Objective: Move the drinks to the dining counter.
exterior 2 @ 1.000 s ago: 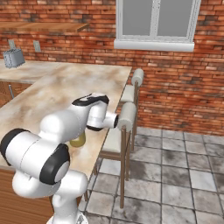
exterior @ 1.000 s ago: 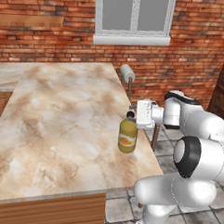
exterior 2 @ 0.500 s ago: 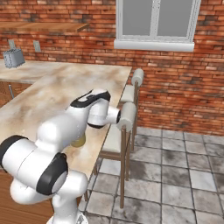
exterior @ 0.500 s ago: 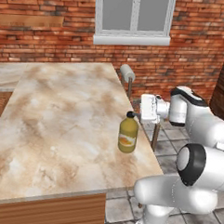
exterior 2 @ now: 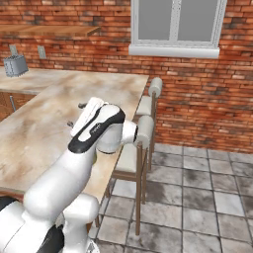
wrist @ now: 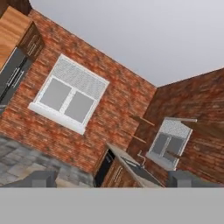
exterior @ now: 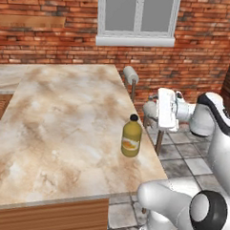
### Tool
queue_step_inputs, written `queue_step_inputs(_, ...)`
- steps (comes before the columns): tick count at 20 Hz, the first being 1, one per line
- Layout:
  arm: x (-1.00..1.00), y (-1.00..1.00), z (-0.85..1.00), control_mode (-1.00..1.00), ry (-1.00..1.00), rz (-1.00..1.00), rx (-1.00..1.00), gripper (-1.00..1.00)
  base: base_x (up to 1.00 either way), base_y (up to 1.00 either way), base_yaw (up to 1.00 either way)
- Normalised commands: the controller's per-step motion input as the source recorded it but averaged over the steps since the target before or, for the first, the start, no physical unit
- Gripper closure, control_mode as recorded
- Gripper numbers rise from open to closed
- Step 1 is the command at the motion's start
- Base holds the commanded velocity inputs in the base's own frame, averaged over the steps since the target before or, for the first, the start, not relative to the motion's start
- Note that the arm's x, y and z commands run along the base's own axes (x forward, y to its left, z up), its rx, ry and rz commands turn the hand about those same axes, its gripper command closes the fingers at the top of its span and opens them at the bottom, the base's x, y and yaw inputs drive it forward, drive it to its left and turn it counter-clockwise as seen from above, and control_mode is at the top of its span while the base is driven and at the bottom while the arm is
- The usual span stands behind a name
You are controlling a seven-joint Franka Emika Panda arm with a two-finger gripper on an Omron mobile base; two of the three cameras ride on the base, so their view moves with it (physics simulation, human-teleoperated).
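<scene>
We stand at the dining counter [exterior: 64, 119] with the juice bottle [exterior: 131, 136] upright on its marbled top, close to the edge at 3 o'clock, cap on and label facing us. Our gripper [exterior: 156, 109] hangs off that edge at about 2 o'clock from the bottle, jaws spread wide and grasping nothing, apart from the bottle. In the hand view the fingertips [wrist: 41, 178] point at brick wall and a window [wrist: 65, 94], not at any drink. We judge the yellow bottle delivered and the water bottle to be fetched next. To do that well, we should lift clear before swinging, so the wrist does not clip the bottle so near the rim, and keep wide of the stools [exterior 2: 141, 131] by the edge. The jaws are best left apart on the way, and the hand turned down only once the smaller bottle is in sight
</scene>
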Motion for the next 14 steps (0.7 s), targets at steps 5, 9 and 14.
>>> queue_step_inputs(5, -0.98, -0.17, 0.66, -1.0, -0.36, 0.0, 0.02, -1.0, 0.0, 0.0, 0.0)
queue_step_inputs(9, -0.9, -0.01, 0.39, -1.0, -0.32, 0.0, 0.0, -1.0, 0.0, 0.0, 0.0)
queue_step_inputs(14, -0.85, 0.0, 0.19, -1.0, -0.18, 0.0, -0.01, -1.0, 0.0, 0.0, 0.0)
